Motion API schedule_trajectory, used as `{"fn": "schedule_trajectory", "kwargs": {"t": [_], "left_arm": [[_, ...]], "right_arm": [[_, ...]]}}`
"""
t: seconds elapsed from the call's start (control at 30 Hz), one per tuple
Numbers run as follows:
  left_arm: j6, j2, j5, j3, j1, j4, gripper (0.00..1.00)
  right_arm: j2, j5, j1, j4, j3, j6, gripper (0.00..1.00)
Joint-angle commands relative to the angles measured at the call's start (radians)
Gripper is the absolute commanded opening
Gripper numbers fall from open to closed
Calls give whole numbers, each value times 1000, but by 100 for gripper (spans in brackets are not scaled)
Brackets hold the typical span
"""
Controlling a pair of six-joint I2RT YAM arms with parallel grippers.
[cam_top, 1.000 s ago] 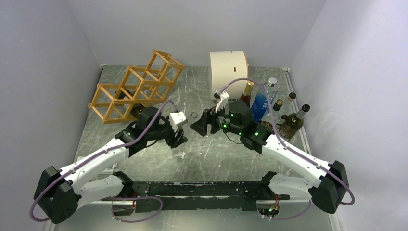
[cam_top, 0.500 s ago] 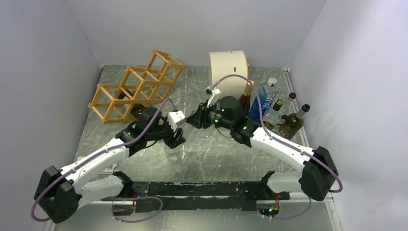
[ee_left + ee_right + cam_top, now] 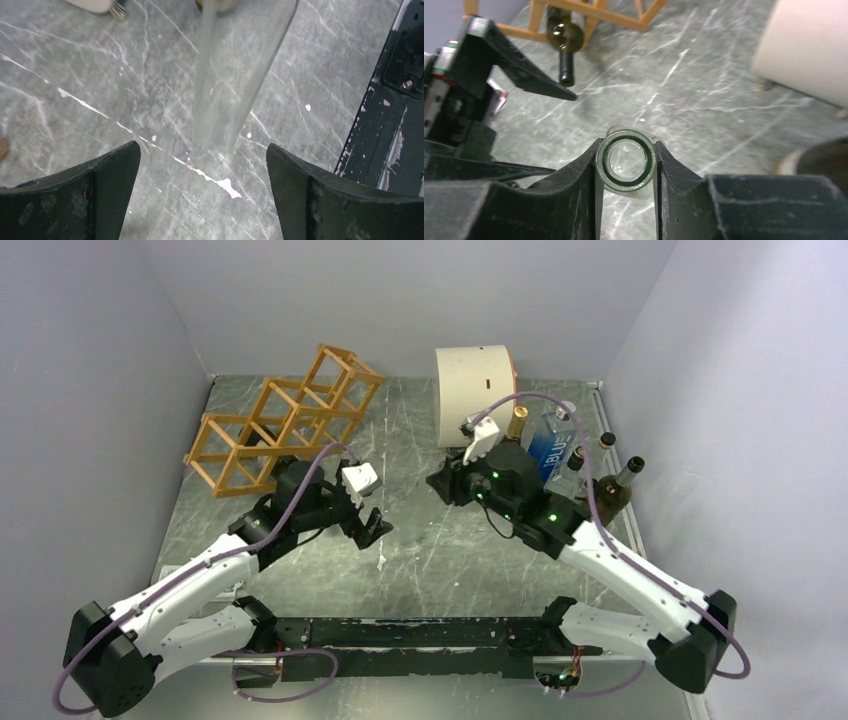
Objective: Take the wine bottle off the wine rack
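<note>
Clear upright wine bottle [image 3: 235, 70], neck gripped

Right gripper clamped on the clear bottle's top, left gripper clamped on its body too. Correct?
No: the left gripper is open, fingers apart either side of the clear bottle, per the left wrist view. The right gripper does clamp its top.

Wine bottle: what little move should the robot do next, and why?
Probably turn the open left gripper toward the wine bottle: it lies in the wine rack, neck sticking out, while the right gripper is shut on the clear bottle.
</note>
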Motion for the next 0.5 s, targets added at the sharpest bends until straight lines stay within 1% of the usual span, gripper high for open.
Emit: {"fn": "schedule_trajectory", "kwargs": {"t": [0.0,0.13,0.3,0.47], "left_arm": [[-4,-59,-53,3,-3,67,99],[-7,-83,-113,0,-4,74,99],[-11,-93,-154,3,-4,75,99],[-16,-106,-163,-2,-3,74,99]], "right_arm": [[-125,224,0,-133,70,-102,0],[-196,392,0,-228,91,-137,0],[-220,615,-1,-294,107,-106,0],[-197,712,-1,-310,96,-71,0]]}}
